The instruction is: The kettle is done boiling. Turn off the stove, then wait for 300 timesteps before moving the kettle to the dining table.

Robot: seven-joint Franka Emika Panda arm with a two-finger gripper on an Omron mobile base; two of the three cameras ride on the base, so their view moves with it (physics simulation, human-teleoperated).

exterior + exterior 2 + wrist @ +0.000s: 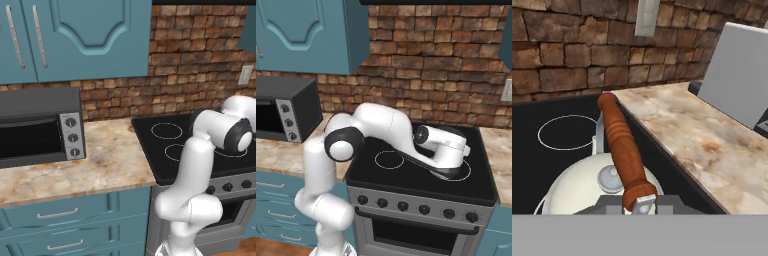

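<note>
In the hand view the white kettle (577,185) is right below the hand, over the black glass of the stove (542,165). Its brown-orange handle (619,145) runs up from between my fingertips. My gripper (641,204) is shut on the near end of that handle. Whether the kettle rests on the glass or hangs just above it, I cannot tell. From the right base view my hand (443,145) is low over the right front burner of the stove (421,180) and hides the kettle. The stove's knobs (402,205) line its steel front. The dining table is out of view.
A grey toaster oven (40,125) stands on the marbled counter (100,165) left of the stove. Right of the stove runs more counter (697,145) with a pale grey box (737,75) on it. The brick wall (431,75) is close behind.
</note>
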